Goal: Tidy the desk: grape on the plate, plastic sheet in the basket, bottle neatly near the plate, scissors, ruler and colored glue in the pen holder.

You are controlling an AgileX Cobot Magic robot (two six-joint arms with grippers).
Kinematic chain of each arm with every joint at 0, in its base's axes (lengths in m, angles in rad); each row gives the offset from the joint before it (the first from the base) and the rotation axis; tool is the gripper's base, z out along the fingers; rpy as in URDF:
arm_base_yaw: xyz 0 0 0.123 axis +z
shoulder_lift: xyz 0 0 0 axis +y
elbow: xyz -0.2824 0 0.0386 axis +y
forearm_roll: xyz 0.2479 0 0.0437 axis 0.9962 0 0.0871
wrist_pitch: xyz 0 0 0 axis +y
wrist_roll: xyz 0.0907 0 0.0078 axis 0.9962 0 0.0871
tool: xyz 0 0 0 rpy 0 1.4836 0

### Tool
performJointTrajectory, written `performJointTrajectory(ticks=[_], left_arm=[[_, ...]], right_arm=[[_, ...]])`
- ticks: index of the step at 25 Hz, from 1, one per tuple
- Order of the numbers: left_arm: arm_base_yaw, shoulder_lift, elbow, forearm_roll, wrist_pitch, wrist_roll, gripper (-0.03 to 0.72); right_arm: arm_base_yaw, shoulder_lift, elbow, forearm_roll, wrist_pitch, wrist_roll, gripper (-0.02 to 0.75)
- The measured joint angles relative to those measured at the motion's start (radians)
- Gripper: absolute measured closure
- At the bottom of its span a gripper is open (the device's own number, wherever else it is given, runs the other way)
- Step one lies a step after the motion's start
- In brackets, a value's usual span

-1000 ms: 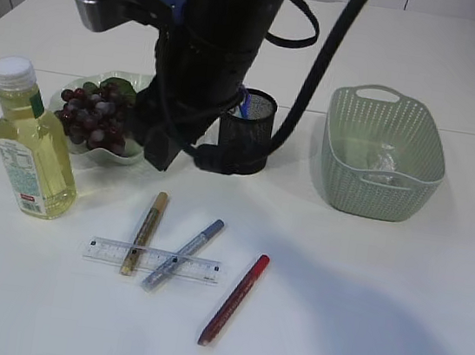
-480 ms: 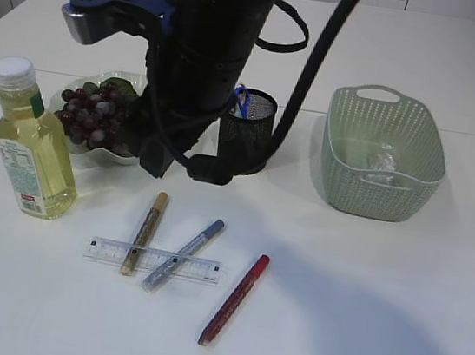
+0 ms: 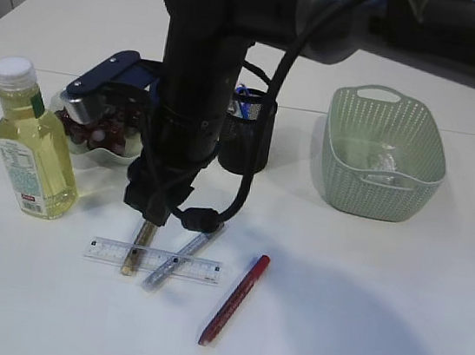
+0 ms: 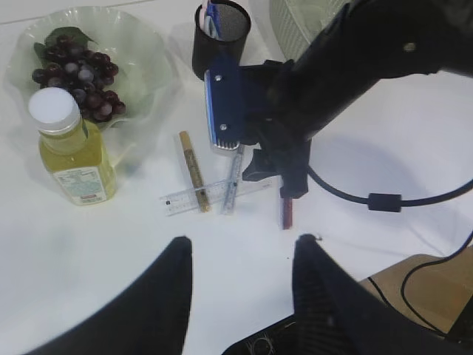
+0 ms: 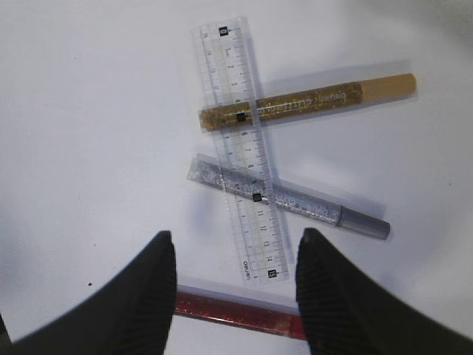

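My right gripper hangs open and empty over the clear ruler. The ruler lies crossed with a gold glue pen and a silver glue pen. A red glue pen shows low between the fingers. In the exterior view the right arm covers the upper ends of the gold glue and the silver glue. My left gripper is open and empty, high above the table. Grapes lie on the plate, with the bottle beside it. The scissors stand in the pen holder. The plastic sheet lies in the basket.
The right arm's black cable dangles just above the glue pens. The red glue pen lies apart, to the right of the ruler. The table's front edge and a brown floor patch show in the left wrist view.
The right arm has swung down and toward the front, from over the plate and pen holder to just above the ruler and glue pens. Nothing on the table has moved.
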Motion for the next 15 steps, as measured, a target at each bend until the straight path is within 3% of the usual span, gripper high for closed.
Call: performJointTrajectory(ticks=[15], left_arm=[[0.0,-0.002,0.0,-0.006,0.0,0.0,0.374]], right_arm=[[0.0,0.091,0.0,0.065,-0.069,-0.041,0.321]])
